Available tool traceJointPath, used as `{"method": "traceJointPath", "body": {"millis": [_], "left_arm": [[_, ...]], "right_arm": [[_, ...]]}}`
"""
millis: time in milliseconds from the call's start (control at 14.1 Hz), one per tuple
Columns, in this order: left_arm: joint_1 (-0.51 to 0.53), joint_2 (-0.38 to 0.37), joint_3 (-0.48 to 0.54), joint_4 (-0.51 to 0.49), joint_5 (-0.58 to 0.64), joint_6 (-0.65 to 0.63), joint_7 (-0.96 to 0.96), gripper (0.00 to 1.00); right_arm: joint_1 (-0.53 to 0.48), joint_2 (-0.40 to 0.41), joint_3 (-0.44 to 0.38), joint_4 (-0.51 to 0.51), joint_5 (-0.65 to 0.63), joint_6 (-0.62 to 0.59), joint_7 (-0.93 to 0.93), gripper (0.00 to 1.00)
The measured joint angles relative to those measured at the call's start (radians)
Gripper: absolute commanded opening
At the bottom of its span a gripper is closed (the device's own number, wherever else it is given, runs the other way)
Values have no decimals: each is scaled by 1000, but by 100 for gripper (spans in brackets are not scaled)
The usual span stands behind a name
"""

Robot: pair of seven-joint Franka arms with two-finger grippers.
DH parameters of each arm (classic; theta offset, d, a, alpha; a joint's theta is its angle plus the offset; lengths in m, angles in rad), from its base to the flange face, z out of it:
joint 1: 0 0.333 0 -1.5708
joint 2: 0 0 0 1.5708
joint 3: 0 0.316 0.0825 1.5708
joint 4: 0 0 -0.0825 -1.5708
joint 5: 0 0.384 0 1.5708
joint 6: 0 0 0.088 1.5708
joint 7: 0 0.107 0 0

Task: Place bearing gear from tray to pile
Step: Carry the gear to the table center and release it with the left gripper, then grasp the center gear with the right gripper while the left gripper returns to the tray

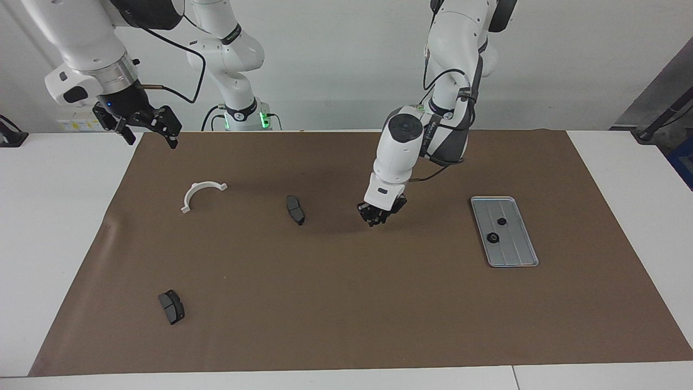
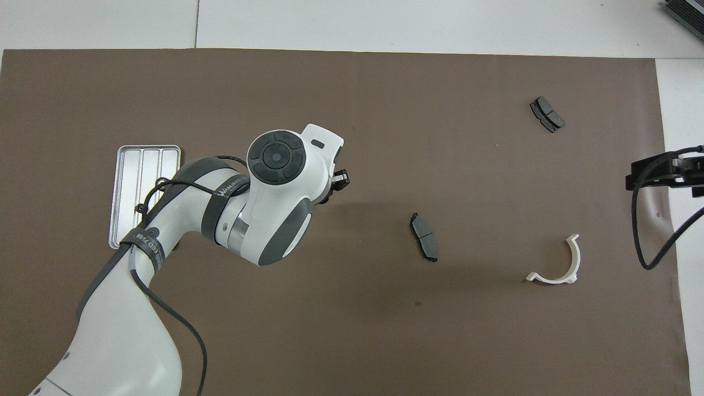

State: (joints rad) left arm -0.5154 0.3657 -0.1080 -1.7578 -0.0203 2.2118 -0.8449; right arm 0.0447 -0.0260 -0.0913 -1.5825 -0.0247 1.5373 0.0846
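Brown paper under the left gripper (image 1: 378,215), fingers about a third open; whether a gear's inside, can't tell. Tiny part could slip out before the brake pad (image 1: 295,209). Right gripper (image 1: 145,125) waits spread.

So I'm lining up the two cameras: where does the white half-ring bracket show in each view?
Facing view: white half-ring bracket sits on the brown mat toward the right arm's end, upper left of the picture.
Overhead view: the bracket lies at lower right.
Shared landmark: the dark grey pad beside it, toward the table's middle.
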Motion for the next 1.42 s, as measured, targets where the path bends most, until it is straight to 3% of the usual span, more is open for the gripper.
{"method": "traceJointPath", "body": {"millis": [284,426,853,1137,1421], "left_arm": [[-20,3,1,0,0,16,-10,60],[-20,3,3,1,0,43,-10,66],[12,3,27,2,6,55,4,67],[236,3,39,2,12,31,289,67],[406,4,39,-9,12,-6,577,66]], "right_arm": [[0,-1,3,1,0,30,0,100],[1,-1,4,0,0,31,-1,100],[25,-2,13,-115,85,208,-38,100],[166,31,16,-217,90,366,36,100],[347,179,19,-224,90,585,236,100]]}}
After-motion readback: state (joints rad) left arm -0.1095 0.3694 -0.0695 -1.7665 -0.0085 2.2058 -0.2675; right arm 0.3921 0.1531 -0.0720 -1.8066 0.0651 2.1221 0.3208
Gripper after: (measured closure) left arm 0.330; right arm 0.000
